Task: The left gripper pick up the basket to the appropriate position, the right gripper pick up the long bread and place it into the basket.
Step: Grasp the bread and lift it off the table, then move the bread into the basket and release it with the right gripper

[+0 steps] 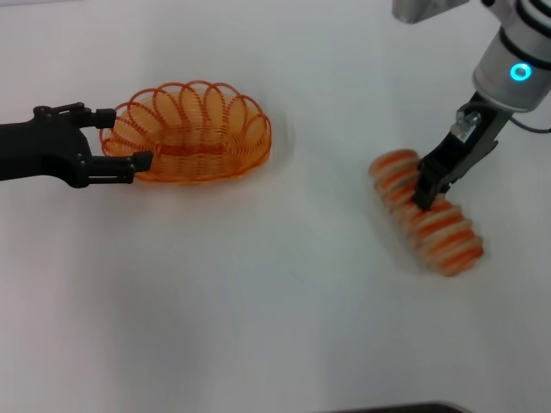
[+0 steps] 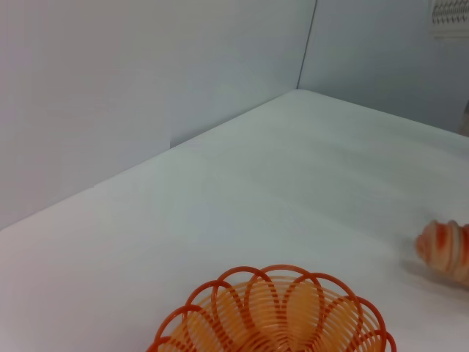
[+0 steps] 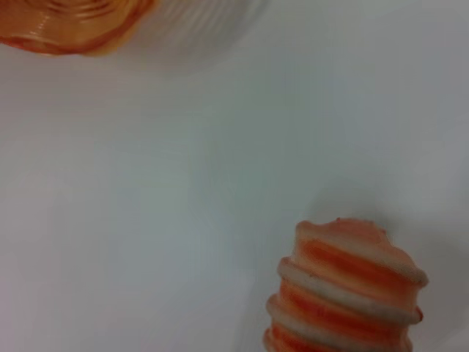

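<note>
The orange wire basket [image 1: 194, 133] stands on the white table at the left; its scalloped rim also shows in the left wrist view [image 2: 275, 312] and the right wrist view [image 3: 69, 26]. My left gripper [image 1: 129, 138] is open, its two black prongs flanking the basket's left end. The striped long bread [image 1: 430, 219] lies at the right, also seen in the left wrist view [image 2: 447, 249] and the right wrist view [image 3: 344, 293]. My right gripper [image 1: 426, 196] is closing on the bread's middle from above, just over the table.
The white table [image 1: 258, 301] runs between the basket and the bread. A grey wall [image 2: 146, 73] stands behind the table's far edge.
</note>
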Tool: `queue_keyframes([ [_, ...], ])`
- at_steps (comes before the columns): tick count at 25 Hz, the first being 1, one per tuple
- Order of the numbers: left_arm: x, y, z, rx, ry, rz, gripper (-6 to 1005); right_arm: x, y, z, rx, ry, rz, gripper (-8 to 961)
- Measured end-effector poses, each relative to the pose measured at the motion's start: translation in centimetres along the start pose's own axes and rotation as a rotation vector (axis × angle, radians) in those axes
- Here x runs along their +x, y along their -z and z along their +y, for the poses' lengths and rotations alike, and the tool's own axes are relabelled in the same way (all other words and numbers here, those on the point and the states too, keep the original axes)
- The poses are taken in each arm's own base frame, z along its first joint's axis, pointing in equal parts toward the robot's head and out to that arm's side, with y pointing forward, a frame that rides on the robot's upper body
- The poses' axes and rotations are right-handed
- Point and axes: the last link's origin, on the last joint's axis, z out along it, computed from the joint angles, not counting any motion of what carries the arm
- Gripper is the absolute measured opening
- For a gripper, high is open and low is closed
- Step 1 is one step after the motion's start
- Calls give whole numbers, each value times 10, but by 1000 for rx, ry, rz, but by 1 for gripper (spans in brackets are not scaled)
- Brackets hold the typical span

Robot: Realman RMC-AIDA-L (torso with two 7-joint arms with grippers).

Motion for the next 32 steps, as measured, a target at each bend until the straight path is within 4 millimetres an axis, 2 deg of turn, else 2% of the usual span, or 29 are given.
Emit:
queue_keyframes([
  [12, -4, 3, 1, 2, 22, 2, 900, 12, 38, -42, -95, 4, -242, 210],
  [15, -3, 3, 1, -1, 27, 2, 900, 12, 52, -49, -122, 54, -323, 186],
  [21, -2, 3, 3, -16, 47, 1, 900, 0, 92, -57, -143, 217, -532, 159],
  [26, -1, 6, 7, -47, 42, 3, 900, -23, 118, -41, -103, 490, -652, 161],
  [29, -1, 9, 10, -64, 35, 1, 900, -39, 118, -18, -83, 691, -633, 163],
  [32, -2, 13, 13, -75, 32, 0, 900, -54, 108, 14, -77, 879, -567, 164],
])
